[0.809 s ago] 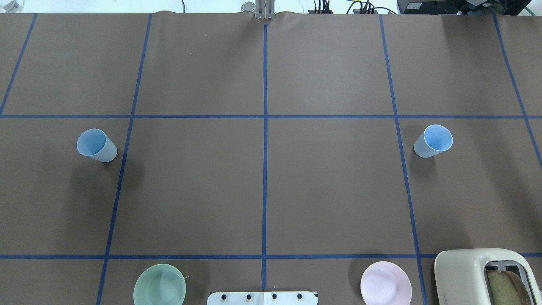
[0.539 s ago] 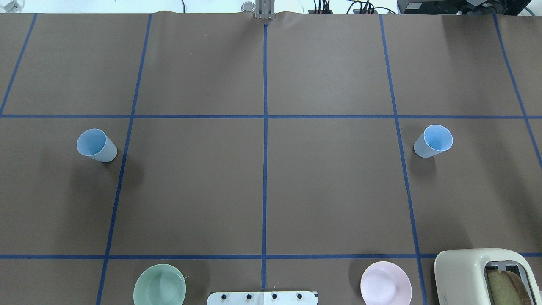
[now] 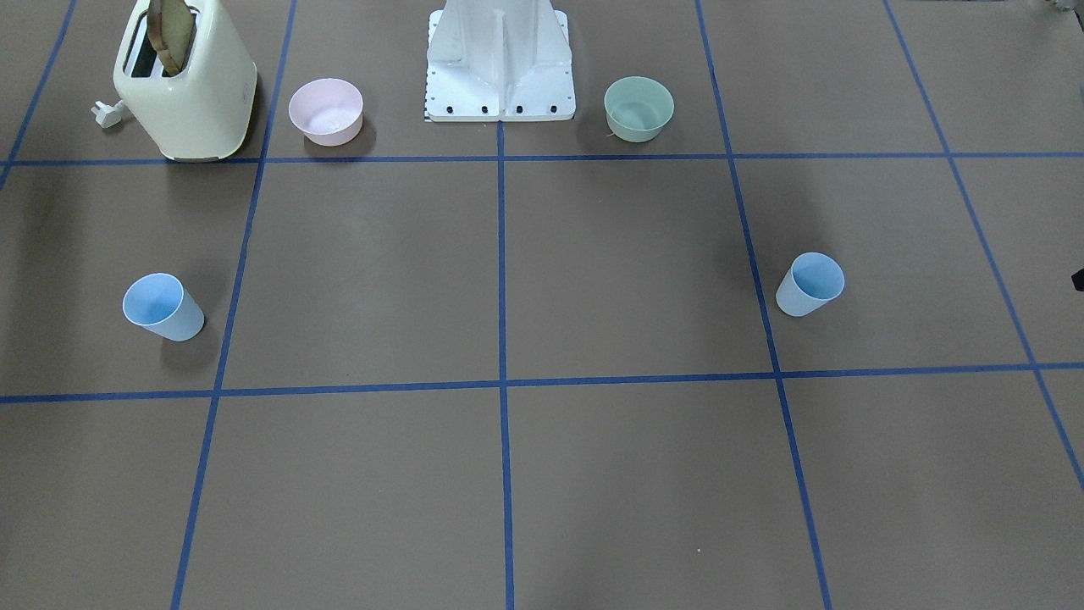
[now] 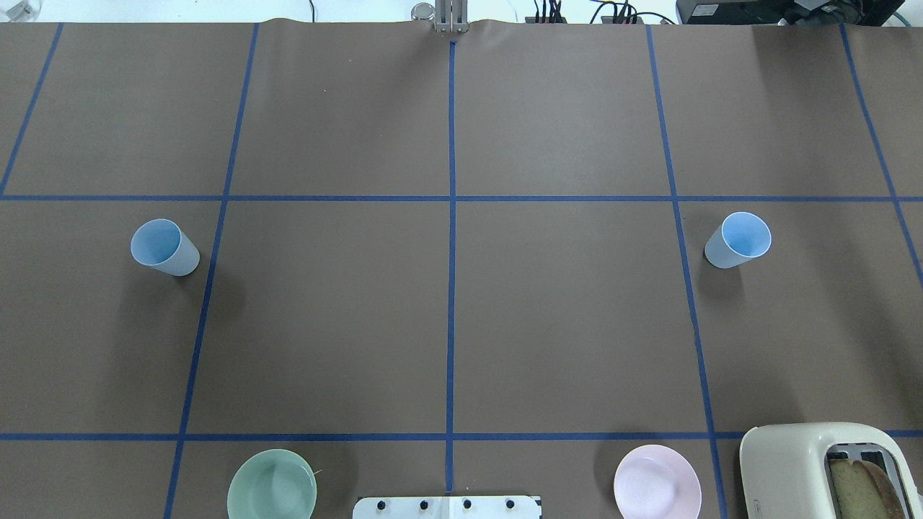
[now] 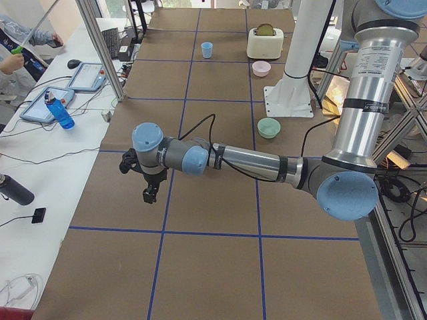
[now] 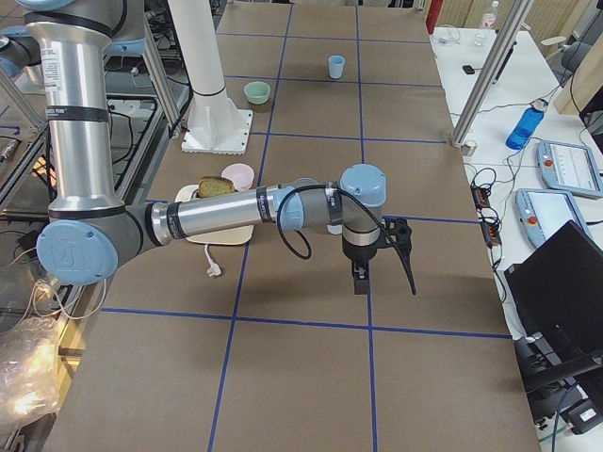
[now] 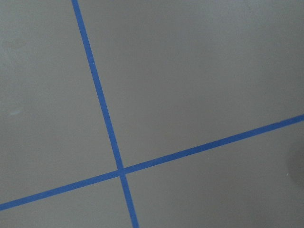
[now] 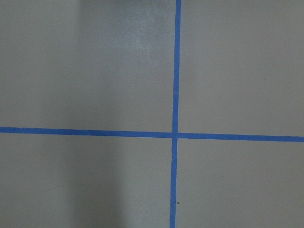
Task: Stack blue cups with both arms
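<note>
Two pale-blue cups stand upright and far apart on the brown table. One cup [image 4: 164, 247] is on the robot's left side and also shows in the front view [image 3: 810, 284]. The other cup [image 4: 737, 240] is on the right side and also shows in the front view [image 3: 163, 307]. Neither arm shows in the overhead or front views. The left gripper [image 5: 148, 193] hangs high above the table's left end. The right gripper [image 6: 382, 273] hangs above the right end. I cannot tell whether either is open or shut. Both wrist views show only bare table and blue tape lines.
A cream toaster [image 4: 829, 468] with a bread slice stands at the near right. A pink bowl [image 4: 657, 491] and a mint-green bowl [image 4: 272, 494] flank the white pedestal [image 3: 500, 59]. A side desk holds a blue bottle [image 5: 59, 110].
</note>
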Controlling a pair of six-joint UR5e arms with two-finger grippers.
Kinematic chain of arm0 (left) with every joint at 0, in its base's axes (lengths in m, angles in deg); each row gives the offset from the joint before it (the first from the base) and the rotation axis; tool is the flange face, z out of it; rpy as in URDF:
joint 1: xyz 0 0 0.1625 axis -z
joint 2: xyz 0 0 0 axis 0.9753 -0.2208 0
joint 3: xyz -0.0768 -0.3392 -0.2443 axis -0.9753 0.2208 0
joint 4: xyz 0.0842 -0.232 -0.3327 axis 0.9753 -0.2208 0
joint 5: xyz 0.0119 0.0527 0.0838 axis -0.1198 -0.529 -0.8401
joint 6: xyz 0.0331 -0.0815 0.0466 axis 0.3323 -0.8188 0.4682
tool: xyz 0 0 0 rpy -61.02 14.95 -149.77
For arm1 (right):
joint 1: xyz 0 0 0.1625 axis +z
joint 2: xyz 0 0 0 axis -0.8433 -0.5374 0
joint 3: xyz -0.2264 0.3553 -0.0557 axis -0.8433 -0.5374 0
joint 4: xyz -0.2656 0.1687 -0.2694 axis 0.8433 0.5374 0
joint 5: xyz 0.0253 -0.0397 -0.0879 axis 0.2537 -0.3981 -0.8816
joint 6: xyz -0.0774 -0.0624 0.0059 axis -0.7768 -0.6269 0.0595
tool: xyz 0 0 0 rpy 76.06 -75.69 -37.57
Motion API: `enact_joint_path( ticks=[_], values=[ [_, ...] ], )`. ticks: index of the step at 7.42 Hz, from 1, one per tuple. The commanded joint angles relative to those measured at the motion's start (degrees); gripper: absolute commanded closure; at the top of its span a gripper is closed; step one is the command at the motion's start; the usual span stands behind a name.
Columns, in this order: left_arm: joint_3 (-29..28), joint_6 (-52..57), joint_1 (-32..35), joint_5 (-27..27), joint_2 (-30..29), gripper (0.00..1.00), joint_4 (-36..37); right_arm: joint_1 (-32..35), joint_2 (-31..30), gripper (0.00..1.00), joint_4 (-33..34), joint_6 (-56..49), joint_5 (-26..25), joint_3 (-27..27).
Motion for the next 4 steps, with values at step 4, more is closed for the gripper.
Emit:
enact_joint_path(
  ticks=[4],
  values=[
    [3.7, -23.3, -15.2, -4.3, -2.6, 0.02, -7.8, -4.3, 0.2, 0.00, 0.6, 0.8, 6.1, 5.4]
  ],
)
